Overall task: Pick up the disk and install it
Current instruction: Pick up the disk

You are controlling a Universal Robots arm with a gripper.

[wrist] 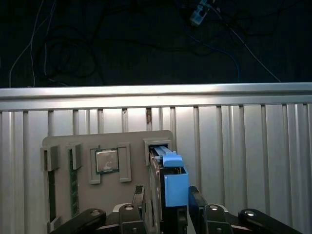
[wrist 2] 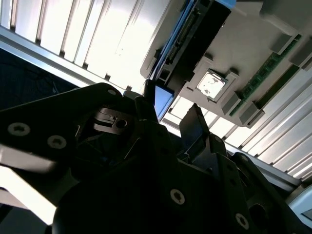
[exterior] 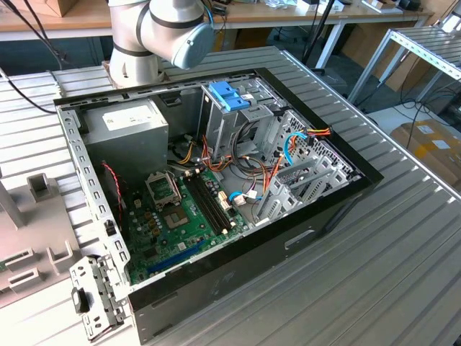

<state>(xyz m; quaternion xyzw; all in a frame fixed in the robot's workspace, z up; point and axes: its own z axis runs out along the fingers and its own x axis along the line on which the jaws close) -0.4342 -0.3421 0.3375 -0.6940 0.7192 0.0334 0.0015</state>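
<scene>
Straddling the disk [wrist: 174, 190] standing edgewise in its grey holder [wrist: 61, 204], your gripper [wrist: 167, 194] has fingers spread. Close off-centre and you could catch only blue rail, jamming it in the slot.

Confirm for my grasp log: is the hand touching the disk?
Cannot tell. In the first wrist view the hand straddles the disk; neither contact nor gap shows plainly.
</scene>
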